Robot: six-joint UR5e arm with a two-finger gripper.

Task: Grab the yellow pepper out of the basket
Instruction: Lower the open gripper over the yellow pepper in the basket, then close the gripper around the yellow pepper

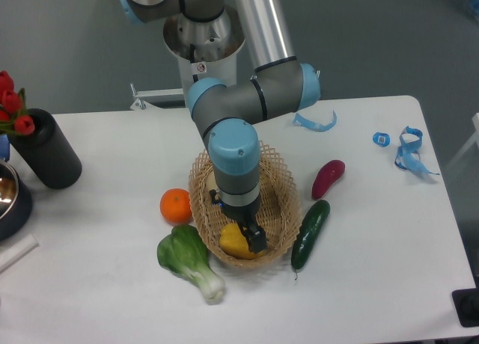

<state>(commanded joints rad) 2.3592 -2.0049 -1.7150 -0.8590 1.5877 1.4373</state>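
Pepper first: the yellow pepper [234,241] lies low in the near end of the basket [278,181], close against the front wall, its glossy yellow-orange skin showing to the left of the dark fingers. The hand [253,240] is coming down into the basket, pointing straight at the worktop, and its fingers are still short of the pepper's right flank. From this single view it is not possible to tell how far the fingers still are from the pepper; the wrist hides most of the gap. The pepper appears to rest on the basket floor, not lifted.

The step in hand looks like the reach: the open hand is still coming down to the pepper, the lift is not yet done. The next move calls for a firm close across the pepper's lobed body, then a straight pull upward so that neither pepper nor fingers catch the open lattice rim. The skin is smooth and the shape blocky, so an off-centre pinch could let it roll or slip back into the basket.

Around the basket, on the white worktop [359,284], an orange [176,206] sits just beside the left rim, a leafy green cabbage [187,260] lies near the front left, and a cucumber [310,232] lies along the right side, with a dark red pepper [327,179] behind it. Blue tape scraps [408,149] lie well apart at the far right.
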